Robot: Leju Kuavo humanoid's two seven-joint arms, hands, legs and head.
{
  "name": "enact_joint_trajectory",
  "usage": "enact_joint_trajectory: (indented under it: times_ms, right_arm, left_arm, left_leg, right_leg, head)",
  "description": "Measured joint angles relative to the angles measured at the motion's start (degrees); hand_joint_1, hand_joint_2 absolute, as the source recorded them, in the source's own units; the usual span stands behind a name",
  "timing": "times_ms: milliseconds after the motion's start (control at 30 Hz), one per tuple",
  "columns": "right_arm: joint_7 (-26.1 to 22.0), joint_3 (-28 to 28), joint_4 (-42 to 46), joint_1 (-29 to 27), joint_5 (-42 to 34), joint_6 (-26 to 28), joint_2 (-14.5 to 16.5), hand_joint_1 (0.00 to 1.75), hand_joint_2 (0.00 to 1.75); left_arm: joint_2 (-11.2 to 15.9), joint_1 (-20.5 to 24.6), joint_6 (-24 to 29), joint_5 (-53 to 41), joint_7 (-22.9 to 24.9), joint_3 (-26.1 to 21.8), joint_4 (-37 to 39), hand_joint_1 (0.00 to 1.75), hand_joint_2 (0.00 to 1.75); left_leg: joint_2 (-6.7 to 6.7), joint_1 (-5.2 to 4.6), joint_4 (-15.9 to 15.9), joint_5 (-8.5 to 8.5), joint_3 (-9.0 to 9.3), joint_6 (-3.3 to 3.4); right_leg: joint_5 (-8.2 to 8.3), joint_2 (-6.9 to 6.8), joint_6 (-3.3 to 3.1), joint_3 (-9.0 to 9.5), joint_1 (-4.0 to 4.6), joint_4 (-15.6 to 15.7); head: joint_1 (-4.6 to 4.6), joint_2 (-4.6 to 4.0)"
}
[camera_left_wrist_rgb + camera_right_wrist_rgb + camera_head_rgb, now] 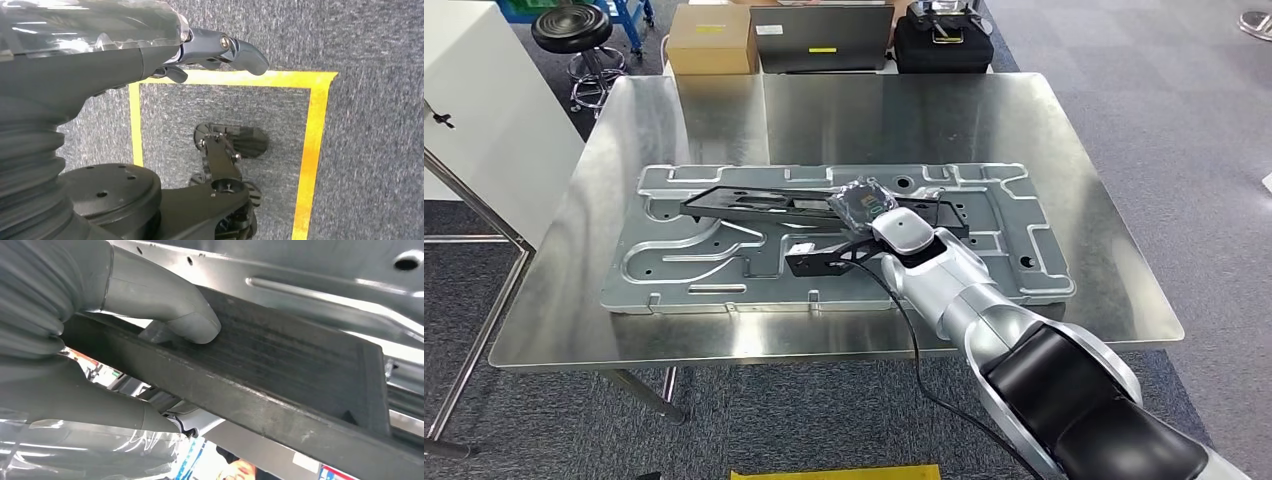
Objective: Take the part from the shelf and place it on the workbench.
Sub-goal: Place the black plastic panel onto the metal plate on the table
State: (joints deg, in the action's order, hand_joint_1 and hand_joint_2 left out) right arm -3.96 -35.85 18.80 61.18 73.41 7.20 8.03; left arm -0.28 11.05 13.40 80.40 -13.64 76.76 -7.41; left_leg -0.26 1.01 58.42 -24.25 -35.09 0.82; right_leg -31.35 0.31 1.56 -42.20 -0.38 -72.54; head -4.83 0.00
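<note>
Right now I see my right hand [864, 205] reaching over the shiny steel workbench [1064, 170] and holding the long flat black frame part [754, 200]. In the head view the part lies across the big stamped grey metal panel [674, 265] that rests flat on the workbench, running from the panel's left side towards its right, with my hand on it near the middle. From the right wrist camera, the thick grey thumb [175, 315] presses down on the broad dark face of the part [280, 365], and the other fingers pass under its opposite side, so the black bar sits clamped between thumb and fingers. I cannot tell whether the part is fully resting on the panel or lifted slightly at my end.

My left hand [210, 50] hangs beside me over grey carpet [375, 125] marked with a yellow tape rectangle [315, 135]; its dark fingers are curled in with nothing between them.

Beyond the far edge of the workbench stand a brown cardboard box [712, 40], a dark grey laptop-like case [824, 38] and a black bag [944, 42], with a black round stool [574, 30] off to the left.
</note>
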Motion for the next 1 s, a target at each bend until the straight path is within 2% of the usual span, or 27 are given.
enact_joint_trajectory:
  times_ms: [33,67,100,133,200,233,300,367,433,500,533,567,600,667,733,833,900,933,1000]
  right_arm:
    - [0.0,0.0,-0.1,-0.1,0.0,0.0,0.0,1.75,1.75]
    - [0.0,0.0,-0.2,-0.1,0.1,0.0,0.0,1.75,1.75]
    - [0.0,0.0,-0.3,-0.1,0.1,0.0,0.0,1.31,1.31]
    - [0.0,0.0,-0.3,0.0,0.2,0.0,0.0,0.87,0.87]
    - [0.0,0.1,-0.3,0.5,0.3,0.0,0.0,0.00,0.00]
    - [0.0,0.2,-0.3,0.7,0.3,0.0,0.0,0.00,0.00]
    - [0.1,0.3,-0.3,0.8,0.4,0.0,0.0,0.00,0.00]
    - [0.1,0.4,-0.3,0.9,0.5,0.0,-0.1,0.00,0.00]
    - [0.1,0.5,-0.3,0.9,0.6,0.0,-0.1,0.00,0.00]
    - [0.1,0.5,-0.3,0.8,0.6,0.0,-0.1,0.00,0.00]
    - [0.1,0.5,-0.3,0.8,0.6,0.0,-0.1,0.00,0.00]
    - [0.1,0.5,-0.3,0.7,0.6,-0.1,-0.1,0.00,0.00]
    - [0.1,0.5,-0.3,0.7,0.7,-0.1,-0.1,0.00,0.00]
    - [0.1,0.5,-0.2,0.7,0.7,-0.1,0.0,0.00,0.00]
    - [0.1,0.6,-0.2,0.8,0.7,0.0,0.0,0.00,0.00]
    - [0.1,0.6,-0.2,0.8,0.8,0.0,0.0,0.00,0.00]
    - [0.1,0.7,-0.2,0.9,0.8,0.0,0.0,0.00,0.00]
    - [0.1,0.8,-0.2,0.9,0.8,0.0,0.0,0.00,0.00]
    - [0.1,0.9,-0.2,0.7,0.8,0.0,-0.1,0.00,0.00]
  left_arm:
    - [0.0,0.0,0.0,0.0,0.0,0.0,0.0,0.00,1.75]
    - [0.0,0.0,0.0,0.1,0.0,0.0,0.0,0.00,1.75]
    - [0.0,0.0,0.0,0.1,0.0,0.0,0.0,0.00,1.75]
    - [0.0,0.0,0.0,0.1,0.0,0.0,0.0,0.00,1.75]
    - [0.0,0.2,0.0,0.0,-0.1,0.0,0.0,0.00,1.75]
    - [0.0,0.3,0.0,-0.1,-0.2,0.0,0.0,0.00,1.75]
    - [0.0,0.4,0.3,-0.6,-0.4,0.2,0.0,0.00,1.75]
    - [0.0,0.5,0.9,-1.1,-0.4,0.4,0.0,0.00,0.87]
    - [0.0,0.5,1.2,-0.9,-0.4,0.6,0.0,0.00,0.00]
    - [0.0,0.5,1.1,-0.5,-0.3,0.6,0.0,0.00,0.00]
    - [0.0,0.4,1.1,-0.4,-0.3,0.6,0.0,0.00,0.00]
    - [0.0,0.4,1.0,-0.4,-0.2,0.6,0.0,0.00,0.00]
    - [0.0,0.3,1.1,-0.4,-0.1,0.6,0.0,0.00,0.00]
    - [0.0,0.4,1.1,-0.4,0.0,0.6,0.0,0.00,0.00]
    - [0.0,0.4,1.2,-0.4,0.1,0.6,0.0,0.00,0.00]
    - [0.0,0.3,1.1,-0.4,0.2,0.6,0.0,0.00,0.00]
    - [0.0,0.3,1.1,-0.4,0.2,0.6,0.0,0.00,0.00]
    - [0.0,0.4,1.1,-0.4,0.1,0.6,0.0,0.00,0.00]
    - [0.0,0.3,1.0,-0.4,0.1,0.6,0.0,0.00,0.00]
  left_leg:
    - [-0.02,-0.01,0.0,0.00,0.00,0.02]
    - [-0.05,0.00,0.0,-0.02,0.01,0.01]
    - [-0.09,0.00,0.1,-0.04,0.04,-0.03]
    - [-0.13,-0.01,0.1,-0.10,0.07,-0.11]
    - [-0.18,-0.20,0.3,-0.23,-0.05,-0.48]
    - [-0.19,-0.27,0.3,-0.24,-0.13,-0.75]
    - [-0.17,-0.35,0.1,-0.16,-0.16,-1.39]
    - [-0.10,-0.28,0.7,-0.73,-0.28,-2.00]
    - [-0.05,-0.18,5.2,-3.44,-2.16,-2.42]
    - [-0.05,-0.15,13.0,-6.89,-5.70,-2.68]
    - [-0.05,-0.12,15.6,-7.58,-7.00,-2.77]
    - [-0.04,-0.08,16.3,-7.17,-7.35,-2.82]
    - [-0.03,-0.01,14.5,-5.69,-6.56,-2.83]
    - [0.03,0.11,7.1,-2.02,-2.94,-2.70]
    - [0.00,0.01,1.8,-0.55,-0.41,-2.23]
    - [-0.10,-0.13,0.7,-0.47,-0.09,-1.21]
    - [-0.08,-0.01,0.4,-0.17,-0.02,-0.49]
    - [-0.05,0.07,0.3,-0.06,0.00,-0.24]
    - [-0.02,0.02,0.3,-0.04,-0.07,0.02]
  right_leg:
    - [-0.30,0.00,0.09,-1.00,-0.06,-2.0]
    - [0.46,-0.01,0.11,-1.04,-0.12,-2.0]
    - [2.18,-0.01,0.04,-0.03,-0.18,0.3]
    - [4.34,-0.01,-0.13,1.73,-0.22,4.1]
    - [6.91,0.02,-0.61,5.02,-0.01,11.0]
    - [7.19,0.05,-0.85,5.77,0.13,12.8]
    - [7.02,0.12,-1.40,5.98,0.26,13.6]
    - [7.26,0.08,-2.09,6.32,0.02,14.1]
    - [7.44,-0.04,-2.66,6.68,-0.17,14.6]
    - [7.40,-0.10,-2.90,6.71,-0.08,14.5]
    - [7.37,-0.11,-2.93,6.71,-0.05,14.5]
    - [7.32,-0.10,-2.93,6.72,-0.03,14.4]
    - [7.25,-0.07,-2.89,6.72,-0.04,14.2]
    - [6.94,0.02,-2.55,6.70,0.01,13.8]
    - [6.73,0.09,-1.98,6.49,0.20,13.4]
    - [6.75,0.04,-1.07,6.34,0.22,13.4]
    - [5.36,-0.02,-0.45,5.64,0.04,11.6]
    - [3.81,-0.03,-0.20,4.58,-0.03,9.2]
    - [0.17,-0.03,0.13,1.15,-0.08,1.6]
  head:
    - [0.00,0.00]
    - [0.00,0.00]
    - [0.00,0.00]
    - [0.00,0.00]
    - [0.00,0.00]
    - [0.00,0.00]
    - [0.00,0.00]
    - [0.00,0.00]
    - [0.00,0.00]
    - [0.00,0.00]
    - [0.00,0.00]
    - [0.00,0.00]
    - [0.00,0.00]
    - [0.00,0.00]
    - [0.00,0.00]
    - [0.00,0.00]
    - [0.01,0.00]
    - [0.01,0.00]
    - [0.00,0.00]
